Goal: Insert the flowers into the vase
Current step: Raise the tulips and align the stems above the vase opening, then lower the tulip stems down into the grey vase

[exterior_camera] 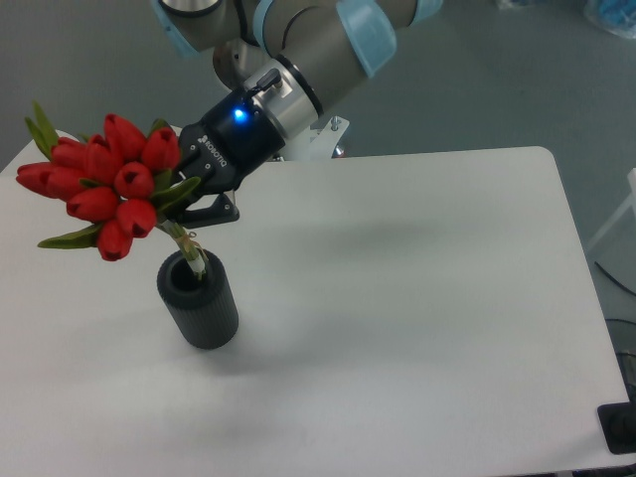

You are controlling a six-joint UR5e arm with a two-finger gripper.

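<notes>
We see the tool [195,198] clamped on the flowers [104,184], which tilt left, stem ends dipping into the mouth of the vase [198,301] standing upright on the white table [417,298].

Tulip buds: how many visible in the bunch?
About 10 red buds, all in one tight cluster on the flowers, left of the end effector and above the vase. Some may be hidden behind others.

Red flowers [104,184] — dark grey, textured vase [199,303]
</notes>
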